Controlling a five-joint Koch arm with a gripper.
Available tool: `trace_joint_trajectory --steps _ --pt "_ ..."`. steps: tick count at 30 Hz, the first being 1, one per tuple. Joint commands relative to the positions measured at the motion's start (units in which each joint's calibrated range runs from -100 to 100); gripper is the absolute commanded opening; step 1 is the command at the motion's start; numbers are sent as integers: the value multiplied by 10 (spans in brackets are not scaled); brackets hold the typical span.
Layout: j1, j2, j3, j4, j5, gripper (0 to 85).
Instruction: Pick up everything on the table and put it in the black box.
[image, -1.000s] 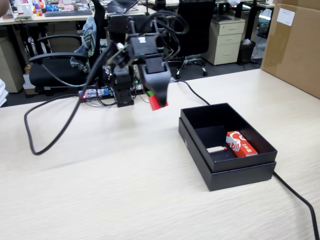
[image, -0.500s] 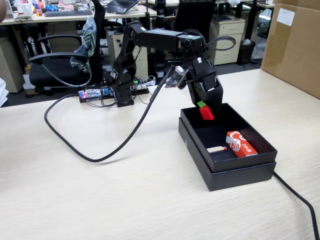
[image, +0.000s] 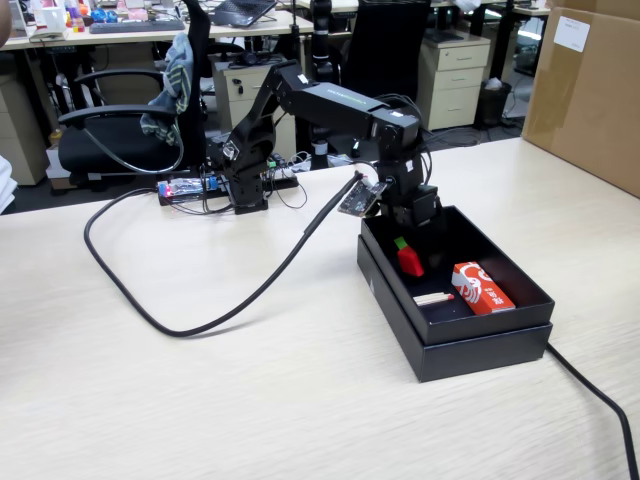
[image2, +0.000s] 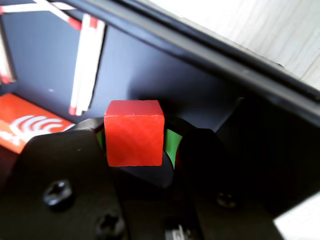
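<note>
Inside black box (image: 505, 345): gripper (image2: 137, 150) clamped on red block (image2: 134, 132), orange pack (image: 482, 288) at four o'clock.

Wrist view: red block (image2: 134, 132) is covering most of a green piece (image2: 172, 146); orange card (image2: 27, 125) is running off the left edge. Fixed view: end effector (image: 408, 240) fingertips are lying behind the box wall (image: 395, 290).
</note>
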Motion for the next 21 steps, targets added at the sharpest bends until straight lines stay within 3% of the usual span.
trace_joint_trajectory --steps 1,4,7,11,16,21 --pt "-1 -10 15 1 -5 156" --pt "0 -11 8 1 -6 279" --pt "0 -18 7 1 -9 281" --pt "-4 -73 -6 1 -10 477" --pt "-21 -231 -17 1 -12 476" --pt "-63 -446 -58 1 -42 475"
